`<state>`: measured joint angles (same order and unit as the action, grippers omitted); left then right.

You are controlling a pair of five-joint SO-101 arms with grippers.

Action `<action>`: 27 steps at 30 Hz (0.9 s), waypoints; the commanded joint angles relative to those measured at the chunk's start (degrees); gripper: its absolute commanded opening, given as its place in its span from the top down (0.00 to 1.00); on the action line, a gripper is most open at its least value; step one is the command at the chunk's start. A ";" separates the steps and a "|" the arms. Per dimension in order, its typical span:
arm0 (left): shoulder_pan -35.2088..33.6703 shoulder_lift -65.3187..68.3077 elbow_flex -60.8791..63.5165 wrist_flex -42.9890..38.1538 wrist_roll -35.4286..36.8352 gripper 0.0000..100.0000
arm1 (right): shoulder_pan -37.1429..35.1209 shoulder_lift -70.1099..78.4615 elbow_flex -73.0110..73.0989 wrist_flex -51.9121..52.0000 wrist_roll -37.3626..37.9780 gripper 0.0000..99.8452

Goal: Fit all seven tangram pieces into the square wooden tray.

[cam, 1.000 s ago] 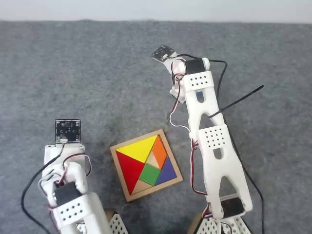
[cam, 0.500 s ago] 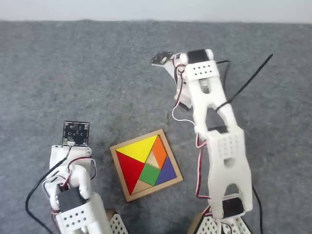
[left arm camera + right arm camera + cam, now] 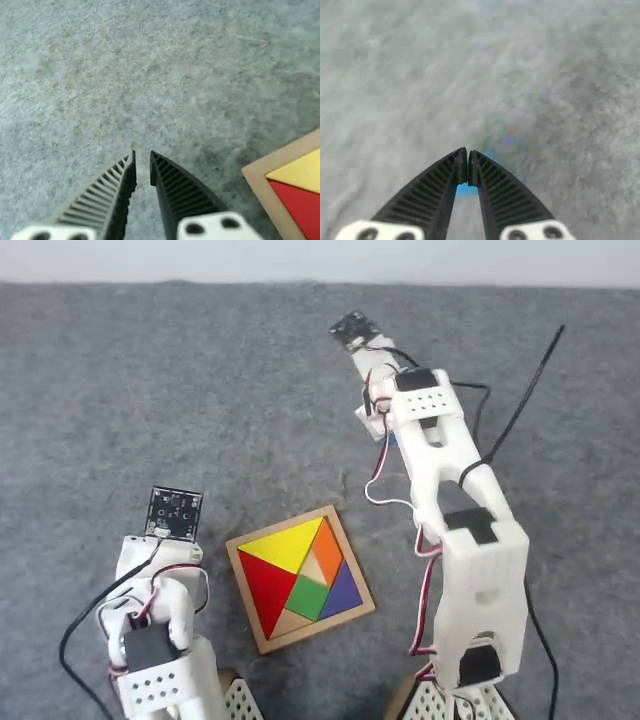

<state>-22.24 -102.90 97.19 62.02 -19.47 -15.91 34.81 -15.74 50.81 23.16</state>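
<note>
Looking like the closing stretch: the square wooden tray (image 3: 266, 643) sits on the grey bench (image 3: 150, 390) between the two arms, packed with yellow (image 3: 285, 545), red (image 3: 265, 588), orange (image 3: 327, 540), green (image 3: 308, 597) and purple (image 3: 343, 592) pieces. Two wood-coloured patches, one mid-tray (image 3: 315, 568) and one by the rim nearest the arm bases (image 3: 290, 623), could be plain pieces or bare slots; I can't call it.

The right end effector (image 3: 468, 151) is over bare felt well beyond the tray, pinched to a hairline, with a blue smear (image 3: 465, 190) at its tips. Whether that's a gripped piece or something lying beneath is too blurred to say. If it's a piece, I'd judge the next move is carrying it to the tray and turning it to match a gap.

The left end effector (image 3: 142, 155) hangs near the tray's corner, parted a sliver, holding nothing. From above, the arms cover whatever lies under their wrists.
</note>
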 commanded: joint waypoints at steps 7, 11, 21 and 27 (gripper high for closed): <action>0.26 -1.32 -0.75 0.18 -0.62 0.95 | 4.00 3.74 -2.46 -7.96 -3.69 0.99; 0.26 -1.23 -0.75 0.18 -0.62 0.95 | 4.00 4.97 -2.55 -7.16 -3.52 0.99; 0.18 -1.23 -0.75 0.18 -0.62 0.95 | 0.75 4.79 -6.59 12.53 13.54 0.99; 0.18 -1.23 -0.75 0.26 -0.62 0.95 | -0.84 4.44 -11.08 24.92 20.40 0.99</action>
<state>-22.24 -102.90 97.19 62.02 -19.47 -15.21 40.62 -22.68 69.54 39.52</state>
